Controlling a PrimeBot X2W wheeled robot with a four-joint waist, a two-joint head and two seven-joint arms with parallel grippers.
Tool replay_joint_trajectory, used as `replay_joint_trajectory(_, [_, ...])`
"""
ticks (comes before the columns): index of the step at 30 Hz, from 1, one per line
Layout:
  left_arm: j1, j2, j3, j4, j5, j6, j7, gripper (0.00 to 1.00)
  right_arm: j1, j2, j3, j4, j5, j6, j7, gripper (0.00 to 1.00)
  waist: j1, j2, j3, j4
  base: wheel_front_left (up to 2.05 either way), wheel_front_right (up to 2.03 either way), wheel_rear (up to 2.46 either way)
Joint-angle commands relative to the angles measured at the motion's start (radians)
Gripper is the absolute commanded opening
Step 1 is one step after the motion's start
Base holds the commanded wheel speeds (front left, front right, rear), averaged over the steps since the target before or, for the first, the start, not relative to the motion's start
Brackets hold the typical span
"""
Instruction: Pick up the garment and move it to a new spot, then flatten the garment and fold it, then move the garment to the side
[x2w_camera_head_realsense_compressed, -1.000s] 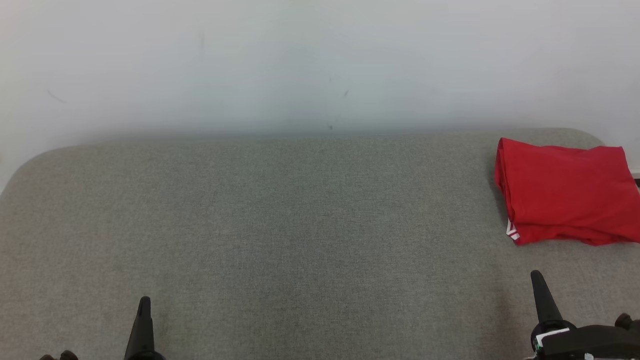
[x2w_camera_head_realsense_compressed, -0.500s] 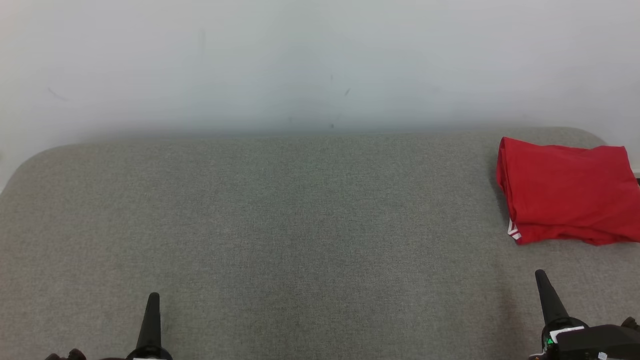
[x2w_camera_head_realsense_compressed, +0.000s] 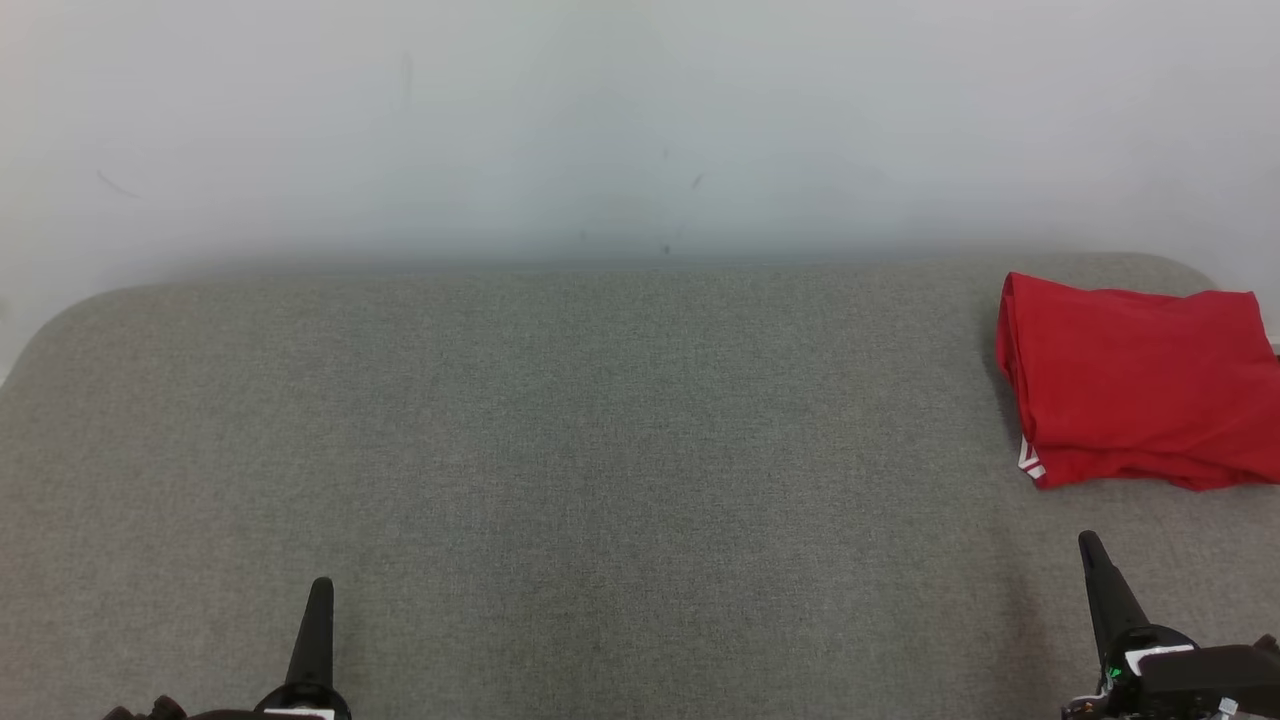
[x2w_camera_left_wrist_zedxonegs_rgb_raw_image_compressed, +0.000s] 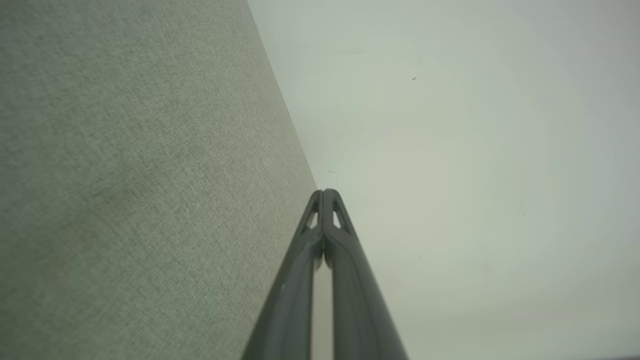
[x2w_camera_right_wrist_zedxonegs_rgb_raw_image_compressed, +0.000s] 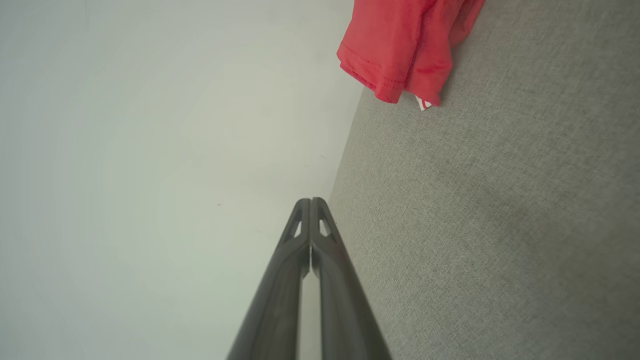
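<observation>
Folded red garment (x2w_camera_head_realsense_compressed: 1135, 385): lies as a thick, fairly neat rectangle at the far right end of the grey fabric surface (x2w_camera_head_realsense_compressed: 600, 420), close to the pale wall (x2w_camera_head_realsense_compressed: 640, 120) and cut off by the head view's right edge. Carries a small white marking (x2w_camera_head_realsense_compressed: 1027, 462) at its near left corner. Seen from the right wrist, that corner of the garment (x2w_camera_right_wrist_zedxonegs_rgb_raw_image_compressed: 400, 45) shows stacked stitched hems, slightly uneven.

Nearest to it, right pincer (x2w_camera_head_realsense_compressed: 1090, 545): fingers pressed together, holding nothing, apart from the cloth and a little short of its near edge. Well across the surface, left pincer (x2w_camera_head_realsense_compressed: 321, 590): likewise pressed together and empty, bare fabric all round.

Looks, by this layout, like the closing stage: folded, set aside, both arms low at the near edge.

To finish well:
- Keep both pincers pressed together and clear of the bundle.
- Pull the right one straight back, not sideways, to avoid catching the near hem or the loose corner and tugging layers open.
- Keep the tips off the weave.
- Cannot tell whether cloth overhangs the right edge; worth checking.
</observation>
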Motion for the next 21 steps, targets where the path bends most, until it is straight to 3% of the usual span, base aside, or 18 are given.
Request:
replay_joint_trajectory(1, [-0.022,-0.002,-0.001,-0.001,-0.016,-0.003,0.004,0.00,-0.012,-0.001,-0.006,-0.005,0.020,-0.002,0.007,0.00,0.0000,0.0000,0.000,0.000,0.00,0.00,0.00])
replay_joint_trajectory(21, [-0.042,-0.027,-0.006,0.018,-0.161,-0.021,0.030,0.00,-0.021,0.003,-0.040,0.005,0.184,-0.002,0.058,0.00,-0.0001,0.0000,0.006,0.005,0.00,0.00,0.00])
